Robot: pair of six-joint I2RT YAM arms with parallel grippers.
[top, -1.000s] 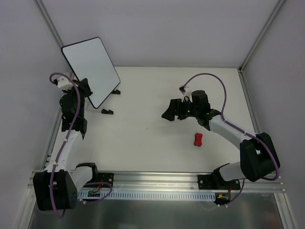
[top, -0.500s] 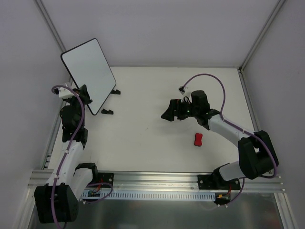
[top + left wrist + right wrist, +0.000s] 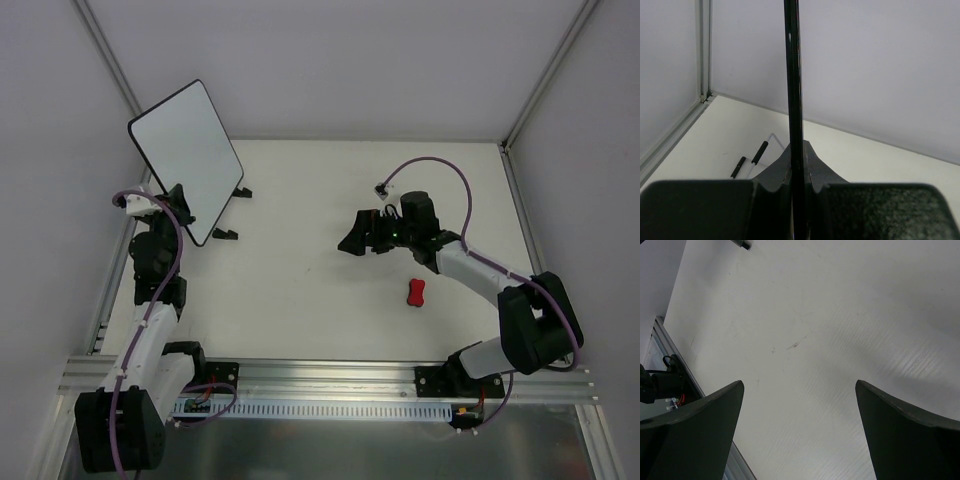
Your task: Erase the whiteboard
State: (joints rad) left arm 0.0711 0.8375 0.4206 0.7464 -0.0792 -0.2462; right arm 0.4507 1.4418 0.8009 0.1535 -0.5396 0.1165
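The whiteboard (image 3: 185, 152) is a clean white board with a thin black border, held tilted up off the table at the far left. My left gripper (image 3: 180, 208) is shut on its lower edge. In the left wrist view the board shows edge-on as a thin black line (image 3: 793, 75) clamped between my fingers (image 3: 822, 175). My right gripper (image 3: 352, 238) is open and empty above the middle of the table; in the right wrist view (image 3: 800, 390) only bare table lies between its fingers. The small red bone-shaped eraser (image 3: 416, 292) lies on the table to the right of it.
A small stand with two black tabs (image 3: 231, 213) sits on the table just below the board; it also shows in the left wrist view (image 3: 752, 157). White walls close in the table at the left, back and right. A metal rail (image 3: 330, 375) runs along the near edge.
My left arm has moved slightly down and towards the near side, still holding the whiteboard off its stand. My right arm has barely moved.
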